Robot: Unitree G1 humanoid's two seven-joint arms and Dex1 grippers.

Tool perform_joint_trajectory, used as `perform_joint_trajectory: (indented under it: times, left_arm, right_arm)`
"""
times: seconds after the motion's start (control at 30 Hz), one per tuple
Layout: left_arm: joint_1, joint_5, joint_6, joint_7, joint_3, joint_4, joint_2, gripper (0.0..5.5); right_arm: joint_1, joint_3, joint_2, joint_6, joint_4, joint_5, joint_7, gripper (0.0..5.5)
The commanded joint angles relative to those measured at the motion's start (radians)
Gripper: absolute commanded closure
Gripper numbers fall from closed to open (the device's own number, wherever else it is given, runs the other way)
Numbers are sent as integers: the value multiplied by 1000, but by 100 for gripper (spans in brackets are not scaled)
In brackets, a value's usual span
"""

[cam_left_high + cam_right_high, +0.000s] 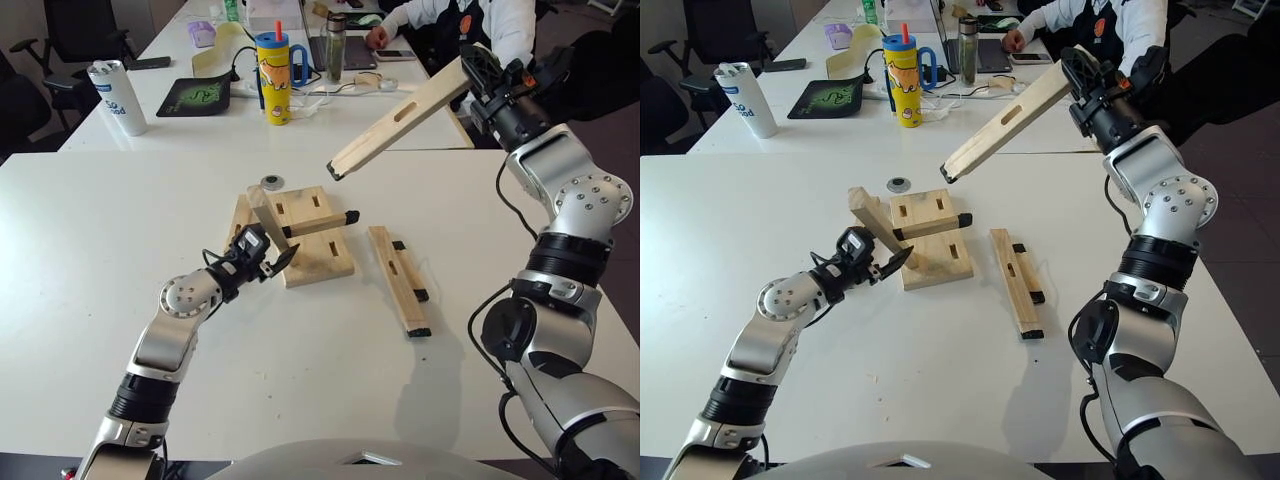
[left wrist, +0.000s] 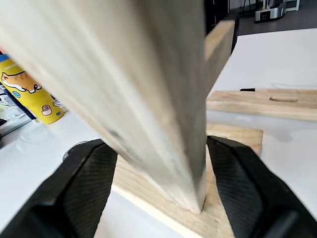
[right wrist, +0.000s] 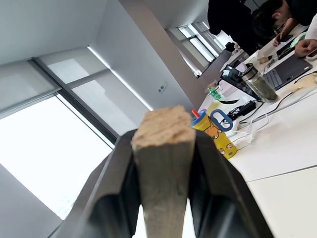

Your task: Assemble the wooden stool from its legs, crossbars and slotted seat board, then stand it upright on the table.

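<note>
Your left gripper point(image 1: 270, 258) is pinching a wooden leg point(image 1: 870, 212). Its fingers point(image 2: 89, 188) press both sides near the lower end, which rests tilted on the slotted seat board point(image 1: 325, 262) just past the fingertips. Your right gripper point(image 1: 482, 72) is clamped on one end of a slotted leg point(image 1: 400, 115), held in the air. The free end slopes down toward the board, well above it. A third wooden piece point(image 1: 398, 278) lies flat just beside the board, on your right-gripper side.

The pale slotted seat board point(image 1: 322, 262) lay flat mid-desk. A flat leg point(image 1: 399, 279) lay at its 3 o'clock, a raised leg point(image 1: 400, 116) hung tilted at 1 o'clock, and a slanted leg point(image 1: 875, 218) rested one end on it.
</note>
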Motion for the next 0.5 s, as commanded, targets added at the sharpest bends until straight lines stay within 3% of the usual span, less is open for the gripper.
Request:
perform_joint_trajectory:
  times: [0.03, 0.2, 0.33, 0.5]
  left_arm:
    - [53, -70, 59, 18, 47, -113, -17, 231]
    - [152, -117, 85, 72, 96, -180, -54, 231]
    - [201, -125, 88, 83, 123, -204, -42, 231]
    - [240, -180, 50, 200, 279, -210, -115, 231]
  right_arm:
    - [-5, 65, -21, 36, -57, -54, -24, 447]
    - [22, 69, -10, 130, -135, -71, -179, 447]
    - [18, 109, -9, 151, -191, -101, -198, 447]
    - [16, 84, 6, 200, -231, -69, -233, 447]
